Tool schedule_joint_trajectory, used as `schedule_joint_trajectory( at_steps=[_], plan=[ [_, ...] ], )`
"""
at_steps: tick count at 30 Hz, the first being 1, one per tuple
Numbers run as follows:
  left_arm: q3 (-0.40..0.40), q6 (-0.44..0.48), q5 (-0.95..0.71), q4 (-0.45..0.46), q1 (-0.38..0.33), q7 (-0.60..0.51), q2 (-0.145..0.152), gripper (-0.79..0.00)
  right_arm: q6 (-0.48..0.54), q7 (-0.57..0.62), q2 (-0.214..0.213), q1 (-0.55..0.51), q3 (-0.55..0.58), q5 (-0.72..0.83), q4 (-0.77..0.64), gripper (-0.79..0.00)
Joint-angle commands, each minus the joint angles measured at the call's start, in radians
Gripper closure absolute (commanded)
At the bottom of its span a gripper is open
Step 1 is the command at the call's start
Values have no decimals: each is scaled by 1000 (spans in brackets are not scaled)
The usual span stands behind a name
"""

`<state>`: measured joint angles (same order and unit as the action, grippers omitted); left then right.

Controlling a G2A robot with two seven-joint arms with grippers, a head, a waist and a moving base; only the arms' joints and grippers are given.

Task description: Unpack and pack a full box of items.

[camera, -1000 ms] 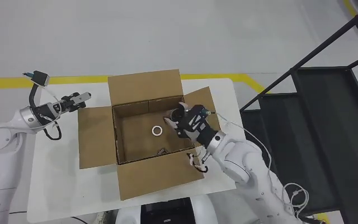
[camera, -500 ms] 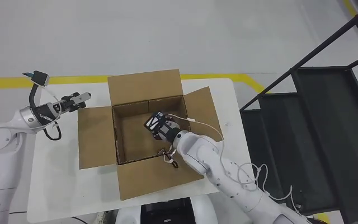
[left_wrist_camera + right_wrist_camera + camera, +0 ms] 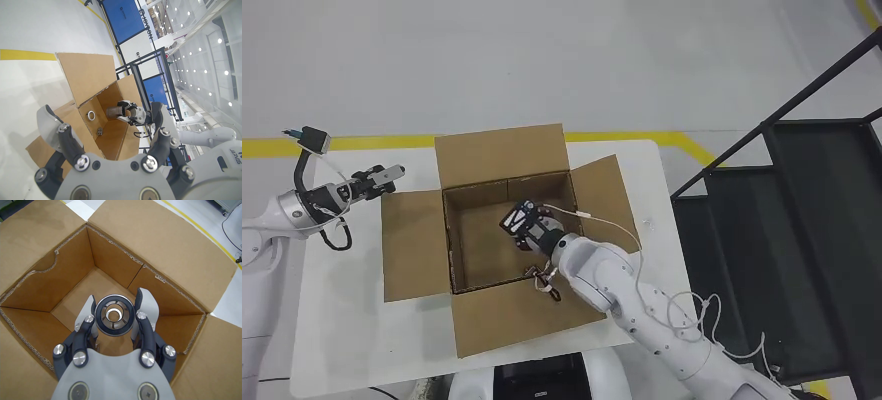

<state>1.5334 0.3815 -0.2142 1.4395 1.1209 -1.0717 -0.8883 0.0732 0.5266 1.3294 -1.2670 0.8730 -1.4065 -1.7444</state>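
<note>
At far left, over the bare surface [image 3: 352, 310] and outside the left flap of the open cardboard box [image 3: 448, 250]: left pincer [image 3: 390, 174], fingers spread wide, gripping nothing, well apart from every item. Inside the box, on the floor: flat metal ring [image 3: 91, 114] toward the middle, and a small metal bracket [image 3: 99, 131] nearer the wall on the robot's side. Directly above the ring: hollow metal cylinder [image 3: 115, 330], clamped across its outer wall by the right pincer [image 3: 115, 311], one finger on each side. Long axis of the cylinder in line with the pincer's own reach, pointing down at the box floor; through the bore, in the right wrist view, the ring almost centred. Cylinder inside the outline of the walls, touching none; height above the floor not readable. Key relation, as a judgement: cylinder and ring coaxial; hence, on a straight descent, contact with the ring, and on a straight lift, exit past the rim without tilt. Calls for a small sideways offset if meant for a bare patch of floor. Right arm nearer to all box contents; left arm too far out to assist without first crossing the flap. Direction of the step: packing, not unpacking.
</note>
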Motion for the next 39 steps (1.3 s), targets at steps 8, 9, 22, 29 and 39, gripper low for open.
schedule_joint_trajectory(
  at_steps=[8, 9, 22, 29, 39],
  plan=[
    [0, 0, 0, 0, 0, 0, 0, -785, -31, -8, 30, 76, -54, 21, 165, 0],
    [0, 0, 0, 0, 0, 0, 0, -785, -46, -5, 36, 96, -62, 14, 192, 0],
    [0, 0, 0, 0, 0, 0, 0, -785, -116, -42, 126, 303, -168, 83, 496, 0],
    [0, 0, 0, 0, 0, 0, 0, -785, -127, -65, 155, 333, -186, 110, 588, 0],
    [0, 0, 0, 0, 0, 0, 0, -785, -116, -61, 159, 325, -155, 87, 551, -785]
  ],
)
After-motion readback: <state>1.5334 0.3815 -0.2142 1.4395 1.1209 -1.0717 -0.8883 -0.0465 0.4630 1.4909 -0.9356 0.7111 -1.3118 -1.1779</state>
